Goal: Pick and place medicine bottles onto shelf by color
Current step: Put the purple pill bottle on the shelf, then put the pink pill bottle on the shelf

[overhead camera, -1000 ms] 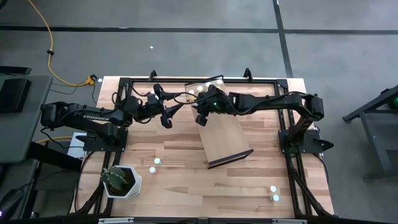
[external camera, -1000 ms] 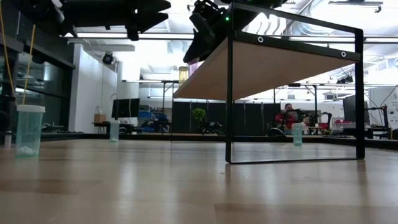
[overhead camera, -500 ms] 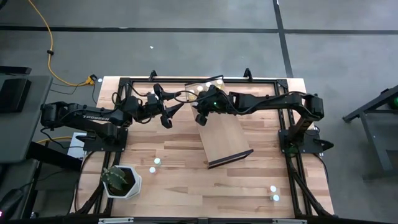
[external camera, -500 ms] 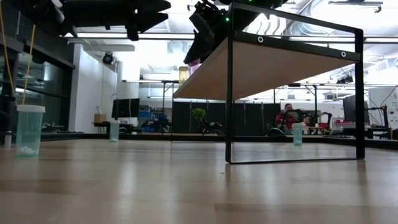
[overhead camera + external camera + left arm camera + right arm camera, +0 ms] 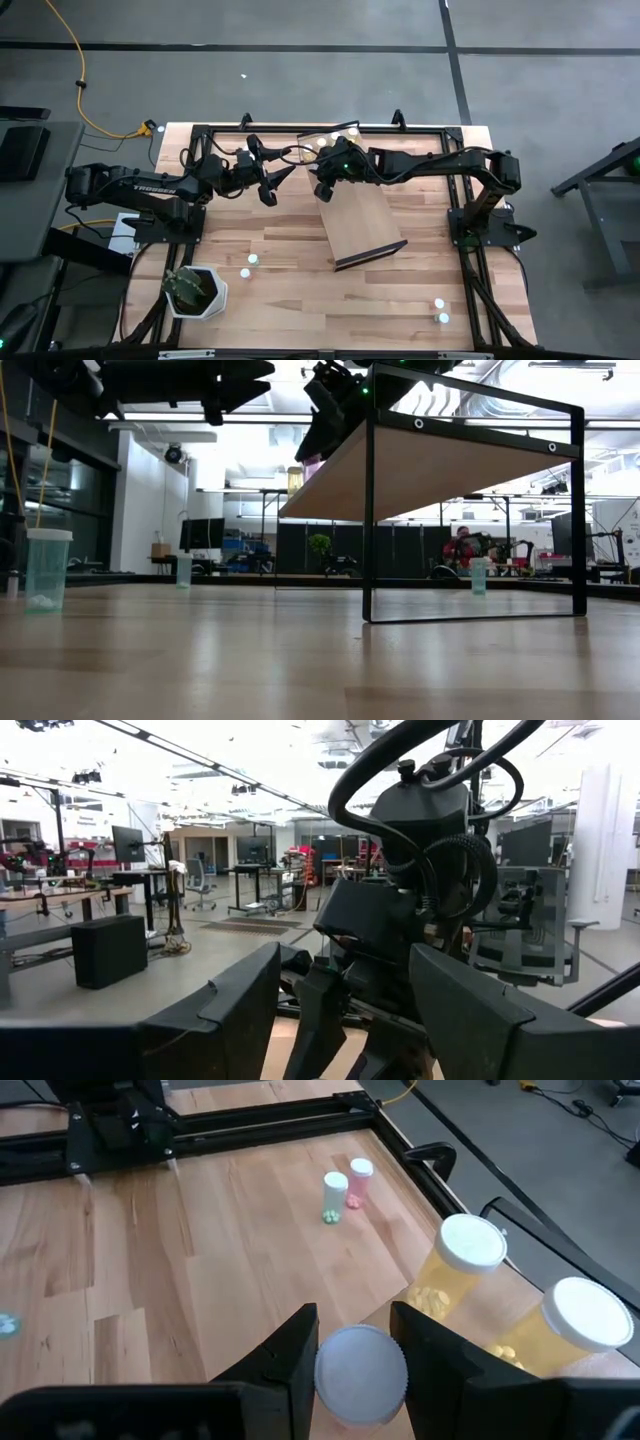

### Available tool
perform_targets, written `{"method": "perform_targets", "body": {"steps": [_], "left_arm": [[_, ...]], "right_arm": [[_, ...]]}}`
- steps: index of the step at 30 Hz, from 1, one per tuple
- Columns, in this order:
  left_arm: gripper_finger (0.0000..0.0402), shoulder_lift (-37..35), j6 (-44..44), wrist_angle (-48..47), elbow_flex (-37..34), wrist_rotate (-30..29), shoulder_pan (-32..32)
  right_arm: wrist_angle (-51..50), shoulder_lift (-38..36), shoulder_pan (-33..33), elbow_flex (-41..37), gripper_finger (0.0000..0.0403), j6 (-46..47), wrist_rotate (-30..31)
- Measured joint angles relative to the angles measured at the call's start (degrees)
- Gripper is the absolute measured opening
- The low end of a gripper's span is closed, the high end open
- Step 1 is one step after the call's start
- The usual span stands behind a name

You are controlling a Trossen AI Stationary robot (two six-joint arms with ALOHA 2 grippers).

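Right gripper (image 5: 350,1355) was found closed on a white-capped bottle (image 5: 360,1372), held above the upper end of the shelf (image 5: 362,222); the body colour of that bottle could not be confirmed from the wrist view, though the low view suggested pink. Two yellow bottles (image 5: 455,1275) stood on the shelf just beside the held one. A green bottle (image 5: 333,1198) and a pink bottle (image 5: 358,1183) stood together on the surface (image 5: 220,1240) well beyond the shelf. Left gripper (image 5: 270,185) hovered near the shelf's upper end with its fingers spread wide and nothing between them.

Assessment: the step in hand appeared to be placement. To do it well, the bottle should be lowered upright, clear of the yellow pair, and released only once its base rests on the board, since a bottle let go early could topple or slide.
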Motion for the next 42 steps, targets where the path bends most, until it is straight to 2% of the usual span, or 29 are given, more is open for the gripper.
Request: {"method": "perform_targets", "body": {"steps": [4, 20, 32, 42], "left_arm": [[0.0213, 0.0, 0.0, 0.0, 0.0, 0.0, 0.0], [0.0213, 0.0, 0.0, 0.0, 0.0, 0.1, 0.0], [0.0213, 0.0, 0.0, 0.0, 0.0, 0.1, 0.0], [0.0213, 0.0, 0.0, 0.0, 0.0, 0.1, 0.0]], "right_arm": [[0.0, 0.0, -0.2, 0.0, 0.0104, 0.0, -2.2], [0.7, 0.0, -1.2, 0.0, 0.0106, 0.0, -1.7], [0.7, 0.0, -1.2, 0.0, 0.0185, -0.2, -2.2], [2.8, -1.7, -1.2, -0.1, 0.0197, -5.3, -0.9]]}}
